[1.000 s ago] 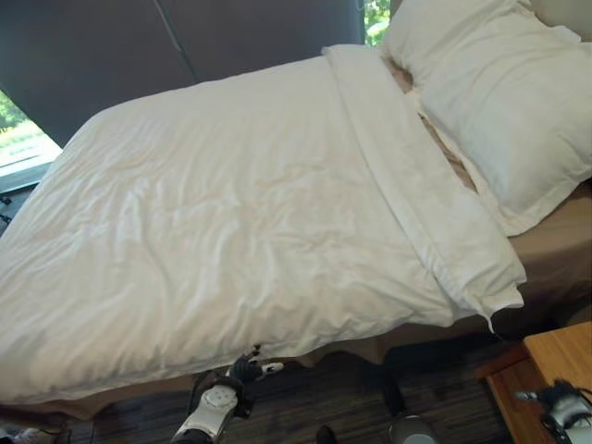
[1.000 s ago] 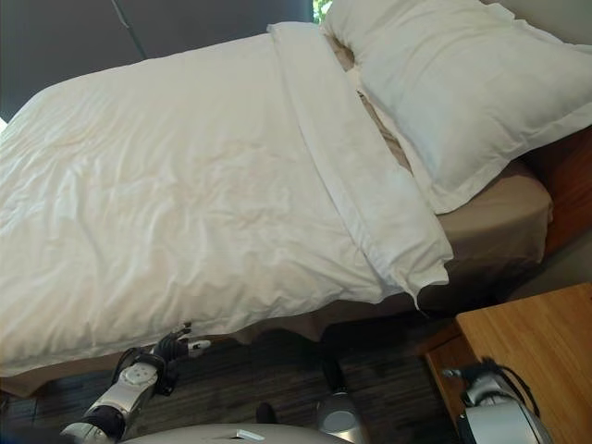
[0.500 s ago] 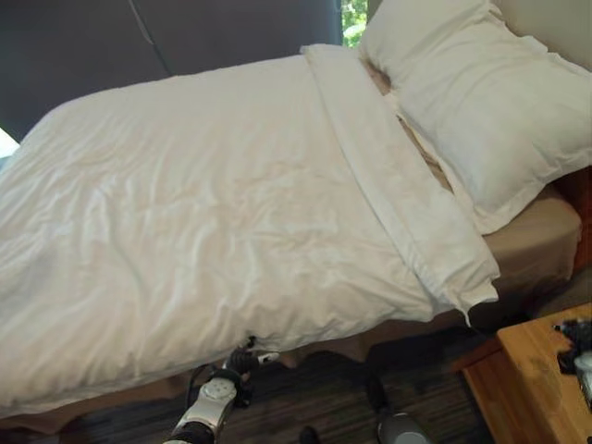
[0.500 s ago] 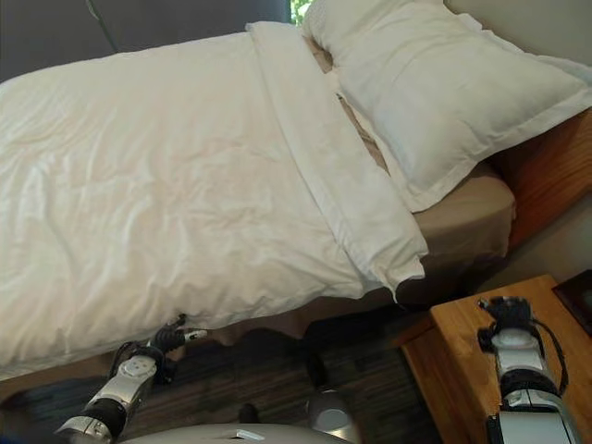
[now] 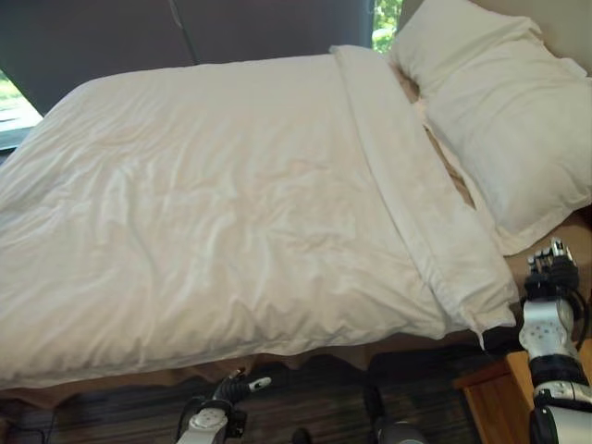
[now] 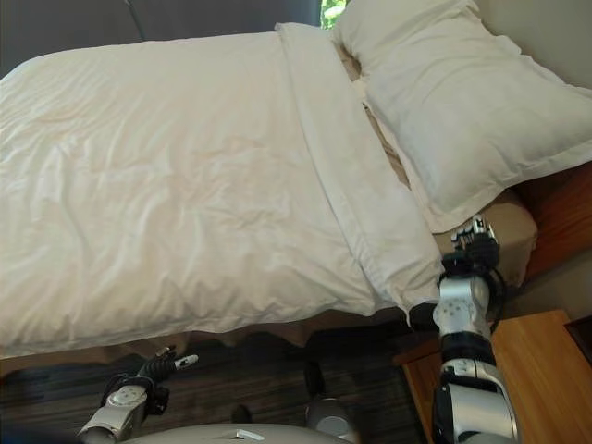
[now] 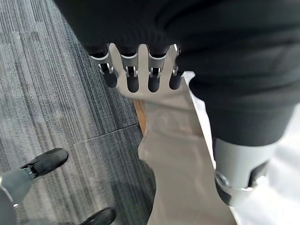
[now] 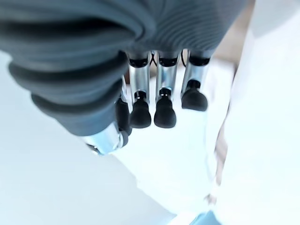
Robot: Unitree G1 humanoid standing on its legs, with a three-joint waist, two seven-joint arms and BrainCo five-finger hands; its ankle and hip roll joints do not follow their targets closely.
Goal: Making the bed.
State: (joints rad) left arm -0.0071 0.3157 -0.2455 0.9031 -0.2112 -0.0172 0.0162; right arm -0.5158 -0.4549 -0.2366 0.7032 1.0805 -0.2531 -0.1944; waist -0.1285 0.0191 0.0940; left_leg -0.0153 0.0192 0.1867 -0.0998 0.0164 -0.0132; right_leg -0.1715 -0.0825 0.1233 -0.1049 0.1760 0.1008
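Observation:
A white duvet (image 5: 231, 203) lies spread over the bed, its top folded back in a band (image 5: 407, 194). Two white pillows (image 5: 518, 139) lie at the head, on the right. My right hand (image 6: 474, 242) is raised beside the duvet's near right corner (image 5: 495, 319), over the tan sheet (image 6: 511, 229). Its fingers (image 8: 159, 110) are closed above white bedding and hold nothing. My left hand (image 5: 227, 396) hangs low over the carpet, below the duvet's near edge. It is open and empty, next to the tan bed skirt (image 7: 173, 154).
A wooden nightstand (image 6: 546, 370) stands at the lower right, beside the wooden bed frame (image 6: 555, 213). Dark striped carpet (image 5: 111, 416) runs along the near side. A dark curtain (image 5: 92, 37) hangs behind the bed, with a window (image 5: 14, 97) at the left.
My right hand has risen from over the nightstand to beside the duvet's near right corner. My left hand has sunk a little below the duvet's edge. The camera has shifted.

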